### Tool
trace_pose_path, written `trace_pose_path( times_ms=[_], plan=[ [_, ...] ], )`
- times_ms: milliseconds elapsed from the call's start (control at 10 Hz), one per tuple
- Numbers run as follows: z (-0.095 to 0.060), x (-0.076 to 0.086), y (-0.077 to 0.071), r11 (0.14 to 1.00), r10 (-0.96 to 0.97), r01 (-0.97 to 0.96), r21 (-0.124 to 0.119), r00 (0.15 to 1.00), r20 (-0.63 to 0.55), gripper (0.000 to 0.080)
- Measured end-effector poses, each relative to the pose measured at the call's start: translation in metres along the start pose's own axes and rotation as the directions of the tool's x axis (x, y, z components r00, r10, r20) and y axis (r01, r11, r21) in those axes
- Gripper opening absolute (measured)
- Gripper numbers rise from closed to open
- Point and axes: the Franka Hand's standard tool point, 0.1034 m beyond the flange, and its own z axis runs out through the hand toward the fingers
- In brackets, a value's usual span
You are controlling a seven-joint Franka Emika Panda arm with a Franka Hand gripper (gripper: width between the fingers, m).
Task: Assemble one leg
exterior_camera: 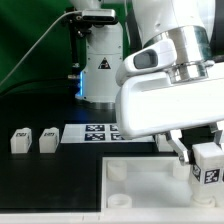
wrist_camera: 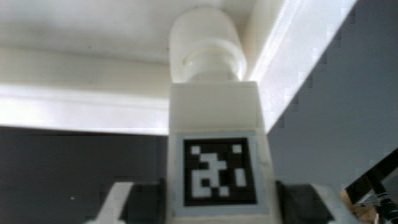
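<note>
Grasping the leg (exterior_camera: 208, 166), the gripper (exterior_camera: 200, 158) has its two fingers (exterior_camera: 180, 150) clenched on the small white block, one finger against each side. In the exterior view, the held leg sits at the lower end of the fingers with its black-and-white tag facing outward. It is over the edge region of the white panel (exterior_camera: 120, 190), and whether leg and panel touch cannot be told.

In the wrist view, the leg (wrist_camera: 217, 120) runs straight out from between the fingers (wrist_camera: 135, 205). Its tag lies just ahead of the fingertips, and its far end narrows to a rounded peg. Beyond that peg, further from the fingers, lies the panel's round white corner socket. The black table (wrist_camera: 71, 160) shows to either side of the leg.

Well apart from the fingers, toward the exterior view's left, two loose white blocks (exterior_camera: 34, 140) lie side by side on the table. The marker board (exterior_camera: 95, 132) lies between these blocks and the gripper. A white upright fixture (exterior_camera: 100, 65) stands behind the board.
</note>
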Motion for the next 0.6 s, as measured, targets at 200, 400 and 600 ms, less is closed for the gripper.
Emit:
trace_pose_path(
  times_ms=[200,400,600],
  plan=[
    [0.0011,-0.0030,-0.0011,1.000,-0.001,0.001,-0.011,0.999,-0.040,0.0291],
    [0.0031,-0.0090,-0.0016,1.000,-0.002,0.001,-0.021,0.997,-0.071,0.0292],
    [0.0027,-0.0099,-0.0017,1.000,-0.003,0.001,-0.020,0.998,-0.067,0.0292]
  ],
)
